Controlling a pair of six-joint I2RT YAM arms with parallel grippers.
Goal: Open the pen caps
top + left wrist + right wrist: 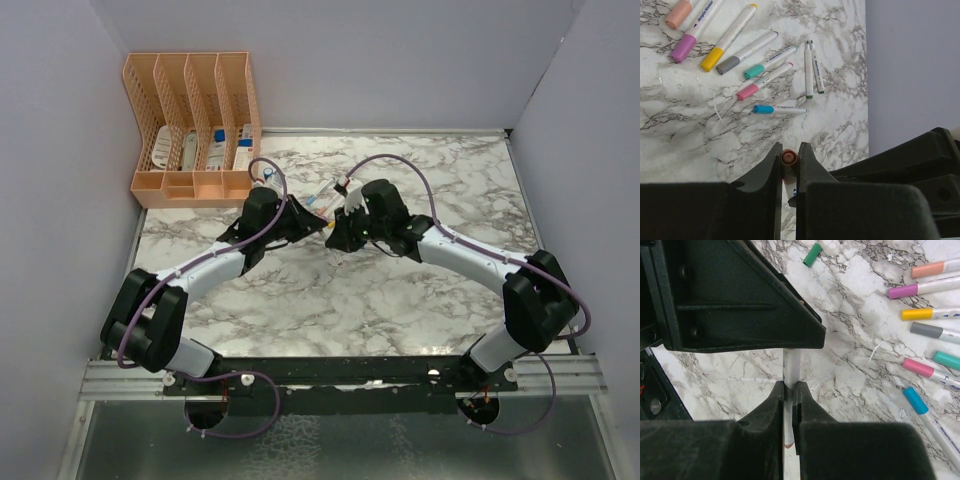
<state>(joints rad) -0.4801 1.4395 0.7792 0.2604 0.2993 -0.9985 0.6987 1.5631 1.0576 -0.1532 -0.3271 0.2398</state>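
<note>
The left gripper [789,152] is clamping tight on the brown cap [789,158], and the right gripper [789,386] is pinching the same pen's white barrel [791,365] — both in mid-air. If the pull is running off-axis, the thin barrel is risking slipping out — dropping among the capped markers [772,61] below.

Centre-rear of grey-veined marbled table [330,300]: left gripper [789,150] and right gripper [789,390] nose to nose, clamped on brown cap [789,158] and white pen barrel [791,365] of one pen; no passage between. Row of capped white markers [735,47] just beyond. Orange slotted plastic organiser [190,125] fills rear-left corner. Pale lilac walls [60,150] enclose three sides. Near half of table open.
</note>
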